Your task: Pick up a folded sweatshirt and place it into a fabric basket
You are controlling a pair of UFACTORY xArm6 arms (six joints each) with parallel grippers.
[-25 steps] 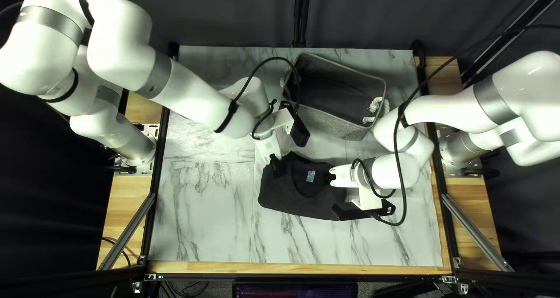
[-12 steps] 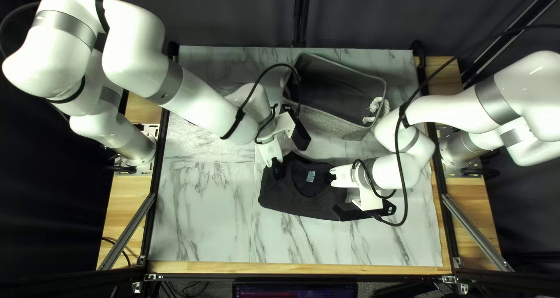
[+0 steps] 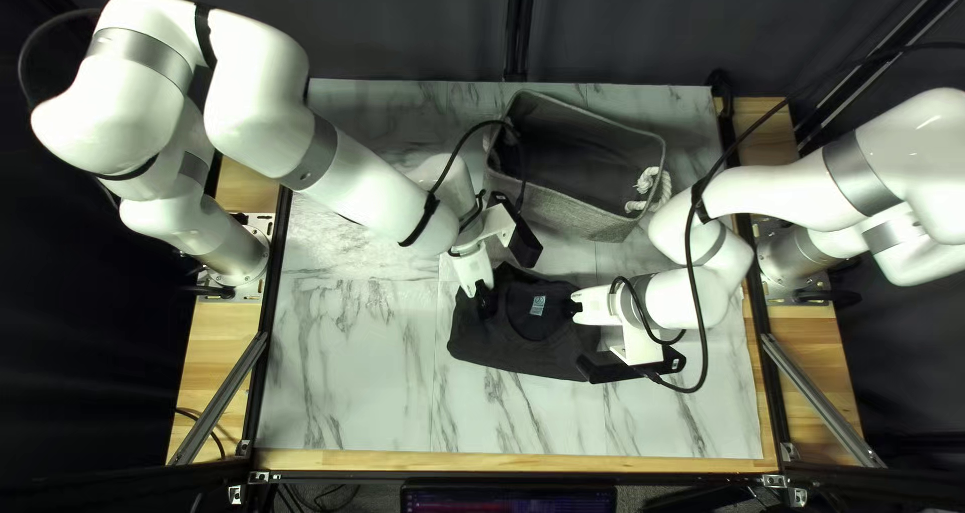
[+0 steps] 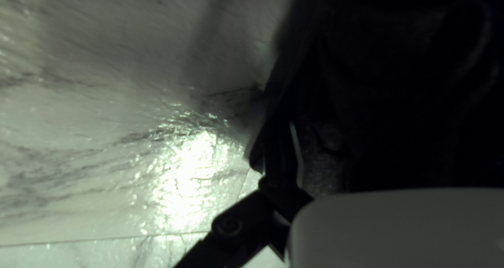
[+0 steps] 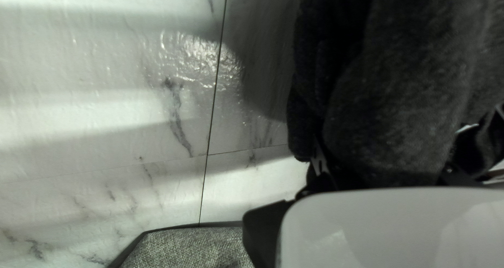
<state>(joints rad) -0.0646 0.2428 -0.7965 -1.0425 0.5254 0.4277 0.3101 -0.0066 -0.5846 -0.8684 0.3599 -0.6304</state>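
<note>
In the top left view, the folded black sweatshirt [image 3: 523,350] lies at the table's middle, its collar toward the basket. My left gripper [image 3: 485,300] is at its left upper part, my right gripper [image 3: 574,308] beside the collar on the right. Dark cloth [image 4: 399,89] fills the space beside my left gripper [image 4: 275,158] in the left wrist view; the grip is hidden. The right wrist view shows my right gripper [image 5: 388,152] shut on the thick sweatshirt [image 5: 409,89]. The grey fabric basket [image 3: 578,220] stands upright behind the sweatshirt; part of it [image 5: 189,249] shows beside my right gripper.
White rope handle [image 3: 646,186] hangs on the basket's right side, close to my right arm. My left arm reaches across the table's back left, its wrist near the basket's left wall. Bare marble-patterned tabletop [image 3: 352,372] extends left of the sweatshirt and toward the near edge.
My left gripper has moved right and slightly toward the near edge. My right gripper and the sweatshirt have shifted slightly to the right. The basket has not moved.
</note>
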